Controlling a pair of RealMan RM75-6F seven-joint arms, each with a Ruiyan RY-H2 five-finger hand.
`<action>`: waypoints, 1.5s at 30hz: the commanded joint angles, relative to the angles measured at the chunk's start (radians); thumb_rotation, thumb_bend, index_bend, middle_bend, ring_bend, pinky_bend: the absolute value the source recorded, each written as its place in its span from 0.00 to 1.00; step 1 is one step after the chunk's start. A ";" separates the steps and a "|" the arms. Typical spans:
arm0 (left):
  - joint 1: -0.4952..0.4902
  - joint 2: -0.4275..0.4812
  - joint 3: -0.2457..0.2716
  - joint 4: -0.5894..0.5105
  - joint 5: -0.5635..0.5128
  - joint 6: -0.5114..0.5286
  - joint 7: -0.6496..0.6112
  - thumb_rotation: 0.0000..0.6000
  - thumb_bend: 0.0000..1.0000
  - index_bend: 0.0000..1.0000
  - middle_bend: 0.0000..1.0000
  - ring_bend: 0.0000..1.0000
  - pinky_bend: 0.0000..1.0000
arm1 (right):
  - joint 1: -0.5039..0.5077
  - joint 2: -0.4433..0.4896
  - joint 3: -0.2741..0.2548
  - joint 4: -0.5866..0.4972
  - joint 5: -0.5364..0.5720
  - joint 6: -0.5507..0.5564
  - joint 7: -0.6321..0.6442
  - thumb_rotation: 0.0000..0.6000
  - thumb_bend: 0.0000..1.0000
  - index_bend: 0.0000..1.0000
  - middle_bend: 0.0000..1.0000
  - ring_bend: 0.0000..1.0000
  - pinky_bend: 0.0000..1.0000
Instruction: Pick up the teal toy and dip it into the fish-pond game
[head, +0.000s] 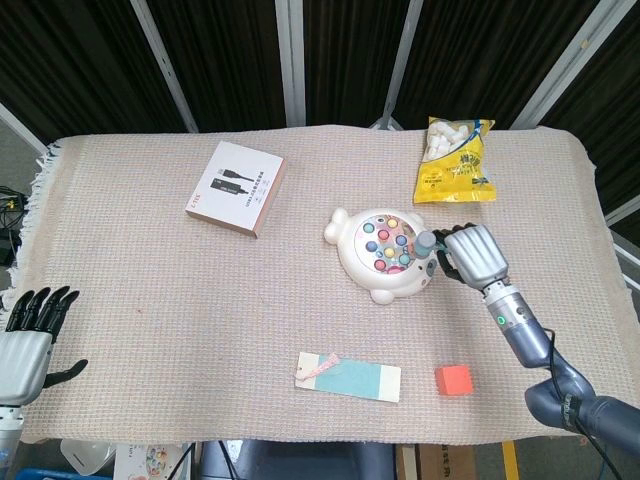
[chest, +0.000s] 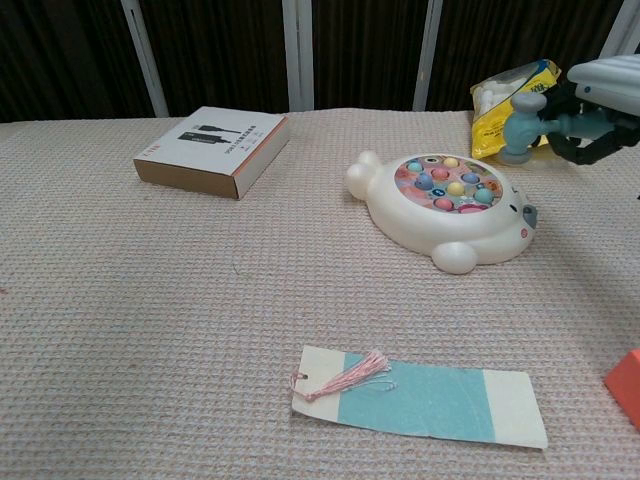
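Observation:
The fish-pond game (head: 381, 253) (chest: 447, 205) is a cream, animal-shaped toy with coloured discs on top, lying mid-table. My right hand (head: 476, 255) (chest: 606, 100) grips the small teal toy (head: 426, 245) (chest: 521, 124), a hammer-like piece. The toy hangs in the air just off the game's right edge, clear of the discs. My left hand (head: 30, 340) rests at the table's near left corner, fingers apart and holding nothing; only the head view shows it.
A white cable box (head: 236, 188) (chest: 213, 149) lies at the back left. A yellow snack bag (head: 456, 160) (chest: 505, 103) sits behind the game. A teal-and-cream bookmark with a pink tassel (head: 348, 376) (chest: 420, 396) and an orange cube (head: 453, 379) (chest: 625, 385) lie near the front edge.

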 joint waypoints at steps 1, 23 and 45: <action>0.001 0.000 0.001 -0.001 -0.001 -0.001 0.002 1.00 0.11 0.10 0.06 0.00 0.00 | -0.034 0.013 -0.031 0.011 -0.009 0.014 0.036 1.00 0.81 0.92 0.80 0.66 0.55; 0.012 0.018 0.011 -0.067 0.010 0.013 0.070 1.00 0.11 0.10 0.06 0.00 0.00 | -0.099 -0.170 -0.118 0.435 -0.051 -0.057 0.405 1.00 0.80 0.68 0.66 0.46 0.42; 0.013 0.019 0.009 -0.074 0.012 0.015 0.076 1.00 0.11 0.10 0.06 0.00 0.00 | -0.117 -0.208 -0.139 0.546 -0.075 -0.092 0.517 1.00 0.36 0.48 0.51 0.33 0.31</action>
